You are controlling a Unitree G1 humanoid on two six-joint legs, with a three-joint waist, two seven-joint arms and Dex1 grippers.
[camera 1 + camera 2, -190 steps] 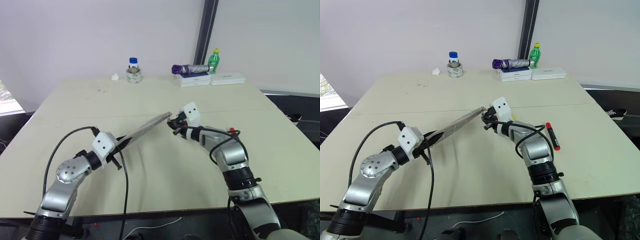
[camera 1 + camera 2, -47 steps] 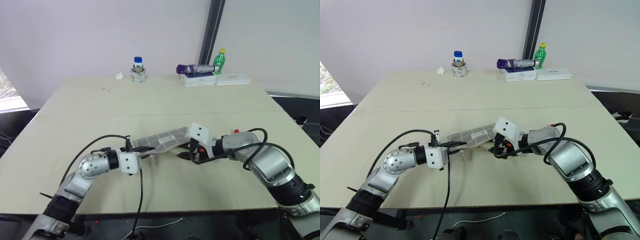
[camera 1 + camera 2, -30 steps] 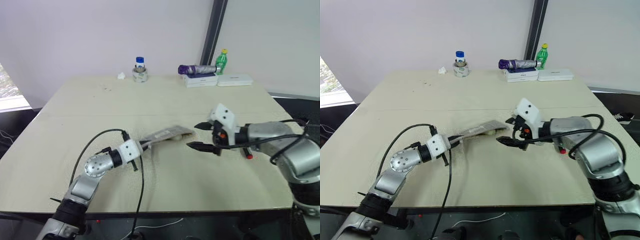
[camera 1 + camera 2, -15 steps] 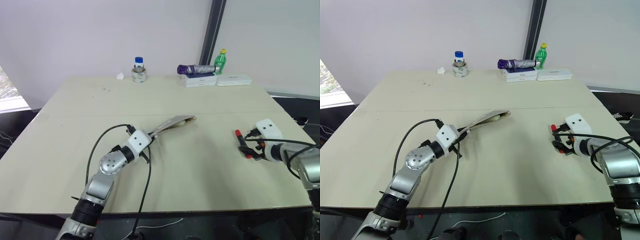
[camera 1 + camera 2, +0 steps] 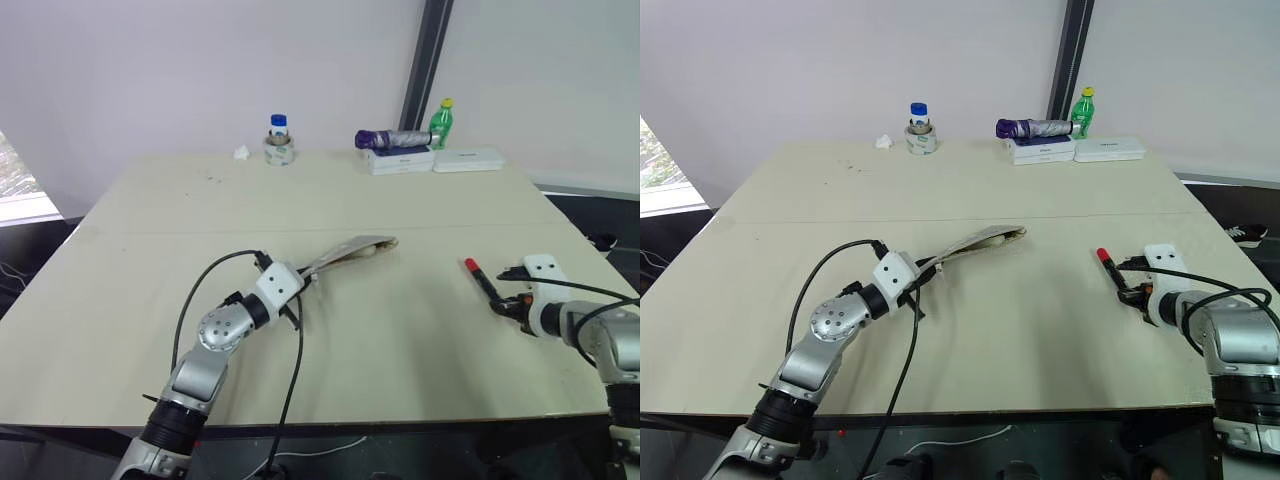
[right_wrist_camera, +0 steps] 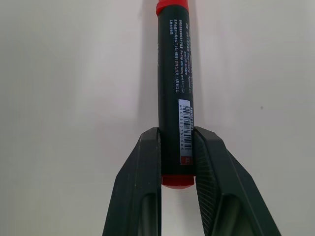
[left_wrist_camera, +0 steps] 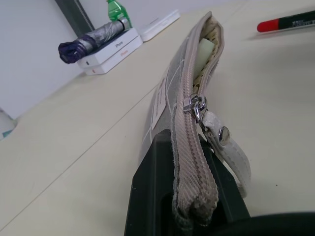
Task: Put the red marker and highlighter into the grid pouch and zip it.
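Right gripper (image 6: 177, 162): fingers closed on the tail end of the red marker (image 6: 174, 83), which lies on the table (image 5: 1040, 310) at its right side, long axis running away from the robot, red cap at the far end; likely gripped for lifting.

Left gripper (image 7: 189, 196): clamped on the grid pouch (image 7: 184, 98), holding it raised, open end toward the marker, presumably to receive it.

Highlighter (image 7: 205, 49): already inside the pouch mouth.

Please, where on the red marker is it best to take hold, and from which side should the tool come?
Probably the dark barrel near the tail end, coming along the red marker from behind, one finger on each long side. It lies flat on the table, and the right tool grips it there.
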